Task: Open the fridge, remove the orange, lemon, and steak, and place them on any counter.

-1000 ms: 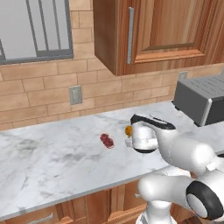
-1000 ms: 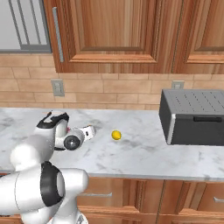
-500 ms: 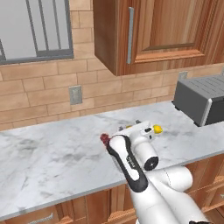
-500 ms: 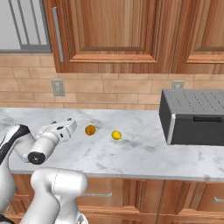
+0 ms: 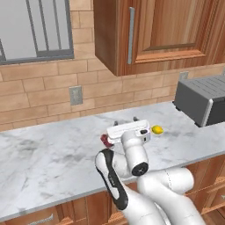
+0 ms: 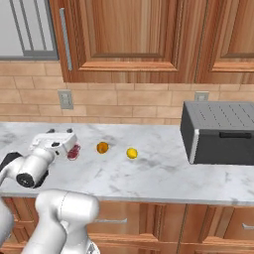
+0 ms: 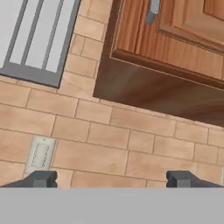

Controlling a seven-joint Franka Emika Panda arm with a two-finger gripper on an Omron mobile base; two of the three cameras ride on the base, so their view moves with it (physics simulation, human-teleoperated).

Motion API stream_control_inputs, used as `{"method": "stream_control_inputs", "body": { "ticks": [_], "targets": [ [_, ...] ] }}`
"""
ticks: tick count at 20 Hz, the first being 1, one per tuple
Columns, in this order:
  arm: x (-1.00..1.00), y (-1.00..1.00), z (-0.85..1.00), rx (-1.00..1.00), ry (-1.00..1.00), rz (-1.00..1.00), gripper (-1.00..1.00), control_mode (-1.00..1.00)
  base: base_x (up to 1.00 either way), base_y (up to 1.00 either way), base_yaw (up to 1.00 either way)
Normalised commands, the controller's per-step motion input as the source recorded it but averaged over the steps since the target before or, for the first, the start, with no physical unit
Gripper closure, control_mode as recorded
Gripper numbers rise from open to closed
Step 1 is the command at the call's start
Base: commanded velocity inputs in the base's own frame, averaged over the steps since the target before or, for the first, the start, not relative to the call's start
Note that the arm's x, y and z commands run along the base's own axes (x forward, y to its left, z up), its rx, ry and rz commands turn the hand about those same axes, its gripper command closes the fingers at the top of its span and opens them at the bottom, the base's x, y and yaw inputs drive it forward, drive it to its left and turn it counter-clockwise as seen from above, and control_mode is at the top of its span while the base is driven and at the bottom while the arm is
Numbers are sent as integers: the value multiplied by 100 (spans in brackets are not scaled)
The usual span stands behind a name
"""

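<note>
On the marble desk (image 6: pixel 163 178), toward its back edge, three pieces of food lie in a loose row, apart from one another. The steak (image 6: pixel 73 152) is at the left, the orange (image 6: pixel 102 147) is in the middle just beside it, and the lemon (image 6: pixel 131 153) is a little farther right and slightly nearer the front edge. In the left base view the lemon (image 5: pixel 157 129) shows just past the robot's hand, and a sliver of the steak (image 5: pixel 105 140) peeks out on the hand's other side. A dark grey toaster oven (image 6: pixel 218 131) stands near the right end of the desk, well apart from the fruit.

The gripper (image 5: pixel 125 121) is raised above the desk close to the steak and points toward the brick back wall. Its fingers (image 7: pixel 41 178) are spread wide with nothing between them. Along the gripper, the hand view looks at the brick wall, where a wall outlet (image 7: pixel 40 154) sits low. The underside of a brown wooden wall cabinet (image 7: pixel 166 65) with a metal handle (image 7: pixel 152 10) hangs above. A grey-framed window (image 7: pixel 33 39) is set beside the cabinet.
</note>
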Motion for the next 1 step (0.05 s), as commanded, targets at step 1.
{"method": "stream_control_inputs", "body": {
  "ticks": [1],
  "targets": [
    [-59,34,81,9,30,0,-100,-100,0,0,0]
  ]
}}
